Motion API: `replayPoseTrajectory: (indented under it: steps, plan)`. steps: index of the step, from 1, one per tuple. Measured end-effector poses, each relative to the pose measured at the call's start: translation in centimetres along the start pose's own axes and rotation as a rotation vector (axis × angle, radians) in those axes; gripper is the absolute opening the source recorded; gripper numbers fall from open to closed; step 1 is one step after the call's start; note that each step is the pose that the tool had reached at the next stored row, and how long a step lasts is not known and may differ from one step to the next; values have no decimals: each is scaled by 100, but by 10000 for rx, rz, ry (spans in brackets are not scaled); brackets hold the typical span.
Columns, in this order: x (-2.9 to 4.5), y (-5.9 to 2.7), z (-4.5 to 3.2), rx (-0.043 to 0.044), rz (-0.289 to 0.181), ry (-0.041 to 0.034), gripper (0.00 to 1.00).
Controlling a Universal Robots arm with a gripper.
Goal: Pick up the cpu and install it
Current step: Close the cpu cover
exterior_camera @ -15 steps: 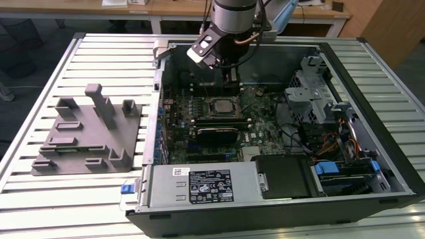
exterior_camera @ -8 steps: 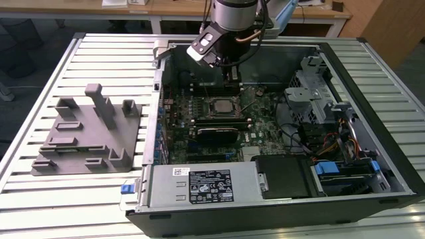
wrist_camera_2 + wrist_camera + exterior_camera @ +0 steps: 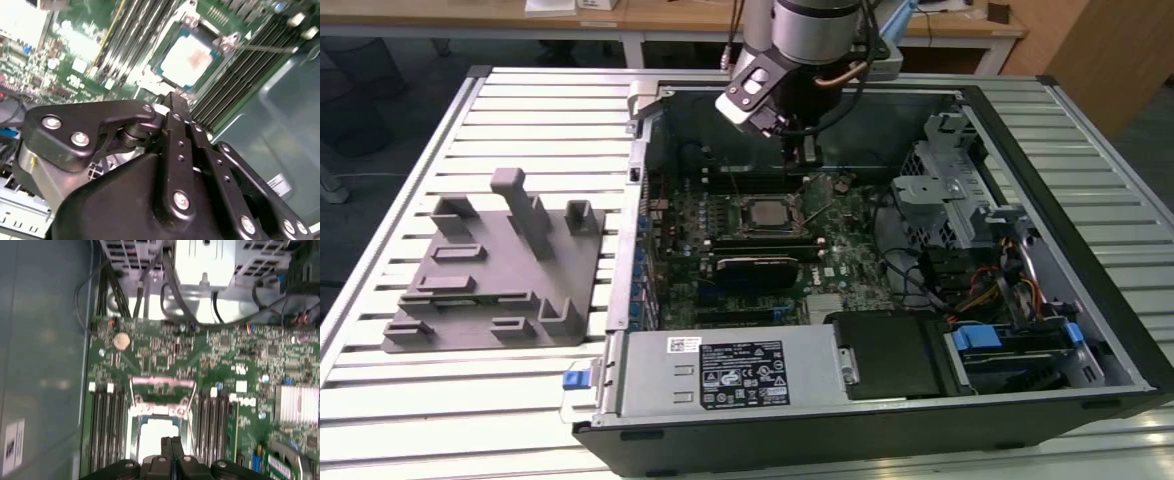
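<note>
The cpu (image 3: 765, 212) is a pale silver square lying flat in the socket in the middle of the green motherboard (image 3: 847, 250), inside the open computer case. Both wrist views show the cpu (image 3: 192, 57) (image 3: 157, 435) just beyond the fingertips. My gripper (image 3: 803, 160) hangs above the board, a little behind the socket towards the case's back wall, apart from the chip. Its two black fingers (image 3: 172, 105) are pressed together with nothing between them. A metal socket frame (image 3: 162, 390) and a thin lever stand at the socket's edge.
A grey plastic tray with upright posts (image 3: 494, 270) lies on the slatted table at the exterior view's left. Inside the case are a black finned block (image 3: 754, 268), memory slots (image 3: 107, 425), a power supply (image 3: 720, 370), a drive cage (image 3: 947, 190) and cables (image 3: 987, 290).
</note>
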State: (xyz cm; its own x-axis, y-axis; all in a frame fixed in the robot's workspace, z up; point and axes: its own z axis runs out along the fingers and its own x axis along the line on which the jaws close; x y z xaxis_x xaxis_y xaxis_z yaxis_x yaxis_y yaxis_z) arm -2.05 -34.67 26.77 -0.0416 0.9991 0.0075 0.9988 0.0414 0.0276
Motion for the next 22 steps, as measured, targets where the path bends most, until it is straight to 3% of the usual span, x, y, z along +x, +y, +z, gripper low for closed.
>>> replayPoseTrajectory:
  steps: [6,13,22]
  plan:
    - [-1,23,-13,-2,-190,57,11]
    - [-10,241,-4,41,-258,63,11]
    - [-15,362,10,48,-257,64,11]
